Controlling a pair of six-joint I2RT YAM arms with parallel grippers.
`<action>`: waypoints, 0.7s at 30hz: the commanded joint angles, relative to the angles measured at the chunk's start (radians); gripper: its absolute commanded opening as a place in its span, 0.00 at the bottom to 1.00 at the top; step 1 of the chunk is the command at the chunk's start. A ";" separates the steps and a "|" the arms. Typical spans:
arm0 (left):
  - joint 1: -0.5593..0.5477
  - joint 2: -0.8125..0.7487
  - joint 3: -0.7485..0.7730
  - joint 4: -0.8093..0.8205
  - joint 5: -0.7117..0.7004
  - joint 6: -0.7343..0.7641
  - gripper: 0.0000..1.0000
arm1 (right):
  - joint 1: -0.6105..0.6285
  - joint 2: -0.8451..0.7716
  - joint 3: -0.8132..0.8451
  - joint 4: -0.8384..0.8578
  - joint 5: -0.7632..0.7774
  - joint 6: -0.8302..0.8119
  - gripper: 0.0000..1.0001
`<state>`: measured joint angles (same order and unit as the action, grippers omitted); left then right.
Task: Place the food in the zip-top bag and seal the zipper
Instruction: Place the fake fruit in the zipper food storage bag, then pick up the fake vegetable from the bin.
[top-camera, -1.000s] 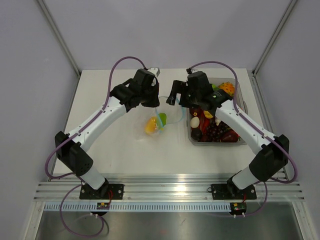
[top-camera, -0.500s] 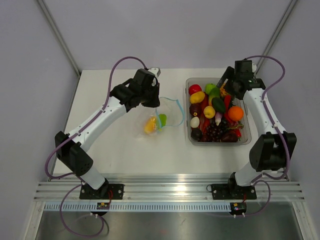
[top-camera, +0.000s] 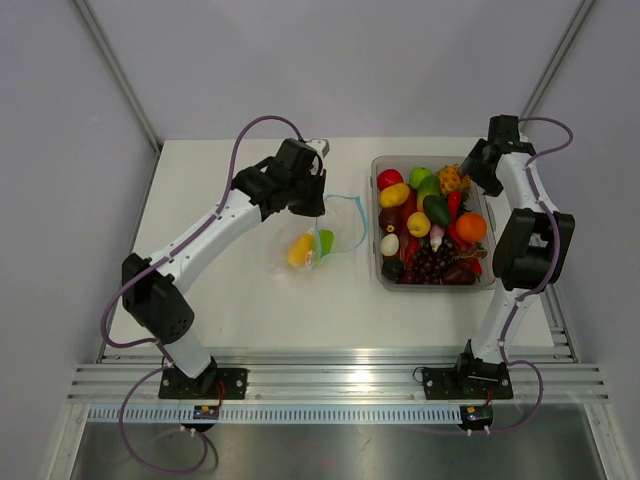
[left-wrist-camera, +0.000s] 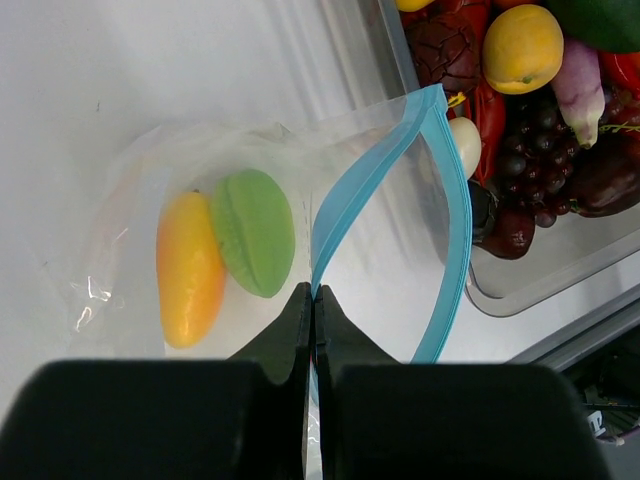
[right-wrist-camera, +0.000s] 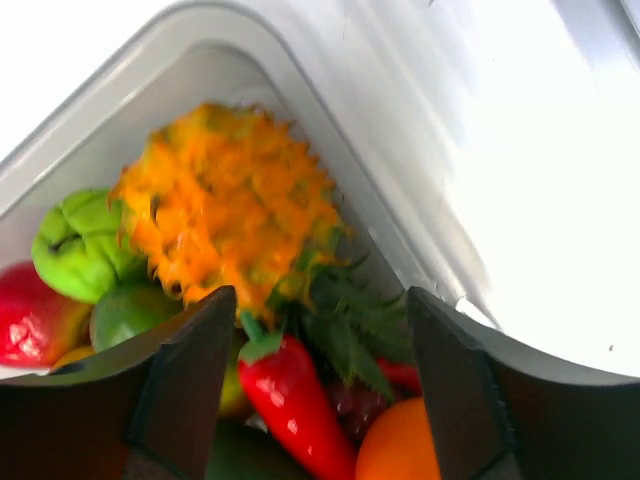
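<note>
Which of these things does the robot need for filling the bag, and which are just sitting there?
For the job: zip-top bag, blue zipper, yellow fruit and green fruit inside it, pile of toy food waiting.
Just there: clear tub, white table, purple cables.

A clear tub (top-camera: 437, 287) (rigid, rectangular) sits on the white table (top-camera: 220, 300).

I am seeing even, bright overhead light casting soft shadows, the worktop (right-wrist-camera: 530, 180) glaring white in the right wrist view, where the pineapple (right-wrist-camera: 230, 200) is smearing with motion blur.
</note>
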<state>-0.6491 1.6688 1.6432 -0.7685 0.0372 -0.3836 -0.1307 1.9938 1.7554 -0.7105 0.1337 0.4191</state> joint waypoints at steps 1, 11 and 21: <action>-0.004 0.008 0.040 0.035 0.021 0.025 0.00 | -0.007 0.040 0.092 -0.003 -0.062 -0.046 0.74; -0.004 0.005 0.015 0.038 0.007 0.026 0.00 | -0.010 -0.079 -0.097 0.108 -0.242 -0.016 0.65; -0.004 0.003 -0.014 0.052 0.012 0.014 0.00 | -0.010 -0.147 -0.244 0.155 -0.276 -0.016 0.29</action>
<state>-0.6491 1.6718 1.6390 -0.7586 0.0406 -0.3710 -0.1448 1.9480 1.5425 -0.6102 -0.1238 0.3988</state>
